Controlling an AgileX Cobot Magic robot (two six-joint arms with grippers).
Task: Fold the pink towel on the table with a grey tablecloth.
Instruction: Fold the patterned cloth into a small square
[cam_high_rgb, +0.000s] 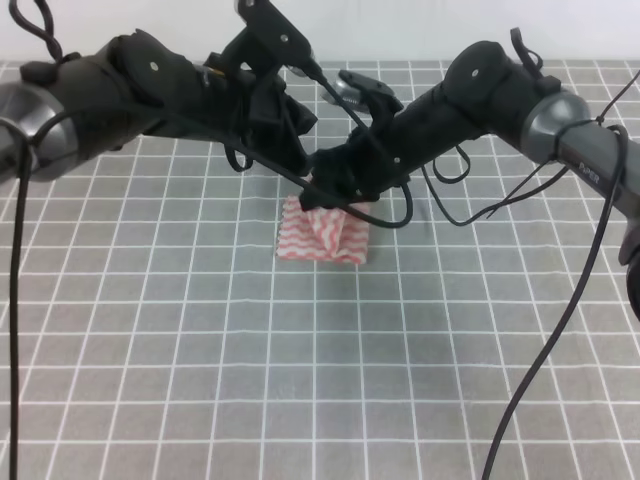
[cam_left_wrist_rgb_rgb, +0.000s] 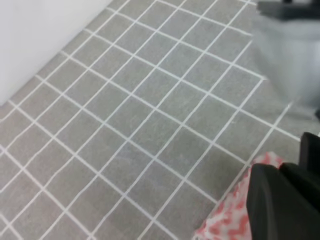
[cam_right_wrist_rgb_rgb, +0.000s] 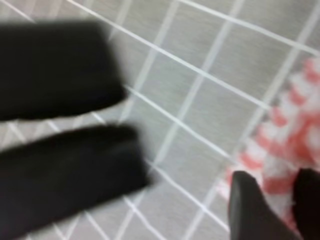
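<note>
The pink towel (cam_high_rgb: 322, 233) lies bunched into a small rumpled packet near the middle of the surface, the table with a grey tablecloth (cam_high_rgb: 300, 380), slightly toward its far edge. Its pink-and-white stripes run crooked and its layers sit unevenly, so the fold looks partly done but untidy.

The right end effector (cam_right_wrist_rgb_rgb: 277, 200) sits at the towel's far edge; in the right wrist view two dark fingers (cam_right_wrist_rgb_rgb: 247, 205) stand close together with striped cloth showing between them, so it appears to be pinching the towel. The left end effector (cam_high_rgb: 300, 165) hangs just above the towel's far left corner. In the left wrist view only a dark part of it shows beside the cloth, and whether it is spread or pressed together cannot be told.

Both arms crowd over the far side of the towel, nearly meeting above it.

To do this step well, the two ends should probably carry the held edge level and at the same pace toward the near edge, keeping the cloth taut so that the layers lie flat and the edges line up
</note>
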